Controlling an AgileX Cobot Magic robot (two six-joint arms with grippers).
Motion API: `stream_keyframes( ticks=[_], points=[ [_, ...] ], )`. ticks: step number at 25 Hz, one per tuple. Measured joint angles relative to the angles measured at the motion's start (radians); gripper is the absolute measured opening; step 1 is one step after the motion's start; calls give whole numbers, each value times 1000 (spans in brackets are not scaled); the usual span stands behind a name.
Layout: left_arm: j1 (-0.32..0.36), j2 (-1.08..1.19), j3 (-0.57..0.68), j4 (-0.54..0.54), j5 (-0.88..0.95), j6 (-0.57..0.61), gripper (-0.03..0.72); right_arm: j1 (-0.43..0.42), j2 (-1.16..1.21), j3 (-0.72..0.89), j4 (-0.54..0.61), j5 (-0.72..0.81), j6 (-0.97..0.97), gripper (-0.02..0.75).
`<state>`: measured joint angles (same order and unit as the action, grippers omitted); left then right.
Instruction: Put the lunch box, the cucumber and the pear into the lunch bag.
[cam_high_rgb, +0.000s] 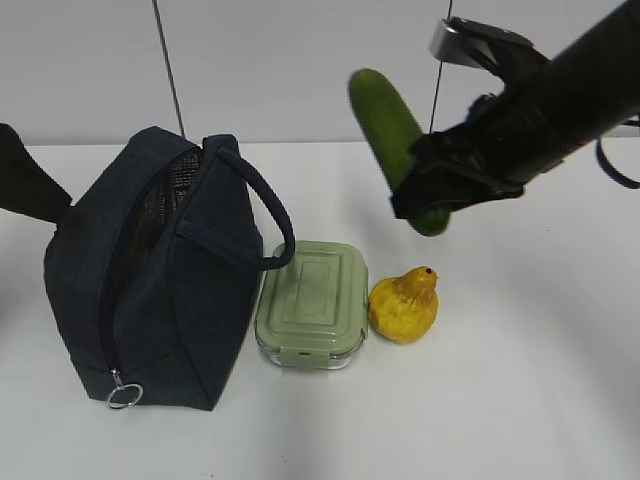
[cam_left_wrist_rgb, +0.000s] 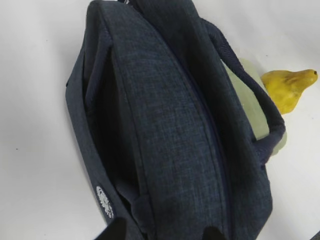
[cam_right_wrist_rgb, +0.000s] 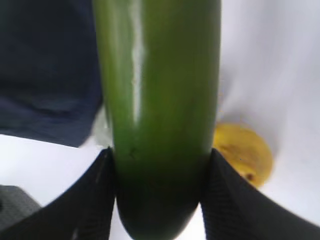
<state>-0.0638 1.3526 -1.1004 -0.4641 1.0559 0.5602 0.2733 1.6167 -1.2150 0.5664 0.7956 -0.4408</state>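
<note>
Right pincer (cam_high_rgb: 425, 190) clamps the cucumber (cam_high_rgb: 390, 125) aloft; left pincer's (cam_left_wrist_rgb: 162, 234) grip cannot be told.

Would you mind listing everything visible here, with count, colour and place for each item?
lunch bag: one, dark navy, left on the table, zipper part open.
lunch box: one, clear with sage-green lid, just right of the bag.
pear: one, yellow, right of the lunch box.
cucumber: one, dark green, held in the air above the pear.
table: one, white.
right gripper: one, black, shut on the cucumber's lower end.
left gripper: one, black, only its fingertips show, over the bag.
</note>
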Motion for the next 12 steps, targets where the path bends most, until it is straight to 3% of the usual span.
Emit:
stream_keyframes(
  ticks=[7,12],
  points=[
    [0,0,0,3,-4,-1,288,229,62,-139,236,-40,-24,348],
    [0,0,0,5,-4,-3,288,309,137,-231,298,-74,-26,348]
  ],
)
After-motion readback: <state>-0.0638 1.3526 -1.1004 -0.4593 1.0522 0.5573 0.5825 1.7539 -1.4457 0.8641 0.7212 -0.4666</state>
